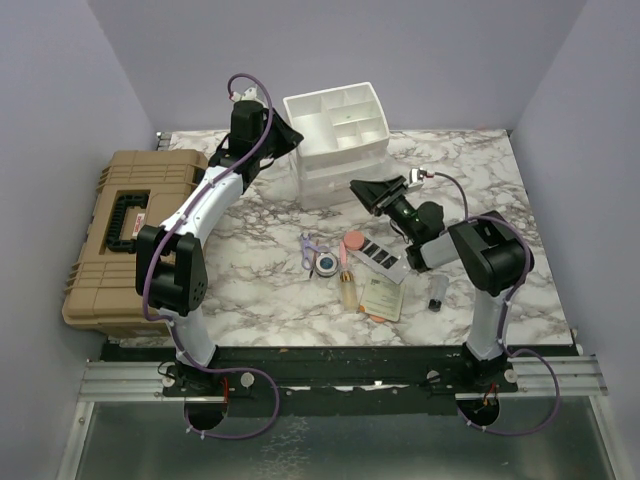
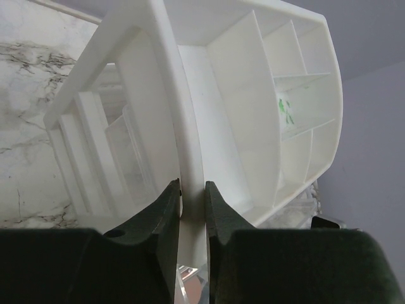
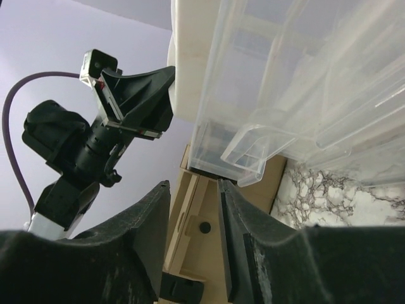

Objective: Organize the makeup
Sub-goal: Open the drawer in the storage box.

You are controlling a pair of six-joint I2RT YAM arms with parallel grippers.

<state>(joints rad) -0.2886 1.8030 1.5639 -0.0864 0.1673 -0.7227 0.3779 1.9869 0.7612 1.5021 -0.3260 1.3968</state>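
Gripping organizer (image 1: 333,165) wall with left end effector (image 2: 192,185), narrow; right end effector (image 3: 193,185) slightly parted, empty, near clear drawer handle (image 3: 253,152). Risk of tipping organizer if brace slips during pull.

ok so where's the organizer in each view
Top external: organizer at back centre, left gripper at its left side.
Left wrist: organizer fills most of the picture, left gripper closed on its wall.
Right wrist: organizer at upper right, its clear drawers seen from low down.
Shared landmark: the left gripper, upper left in the right wrist view.
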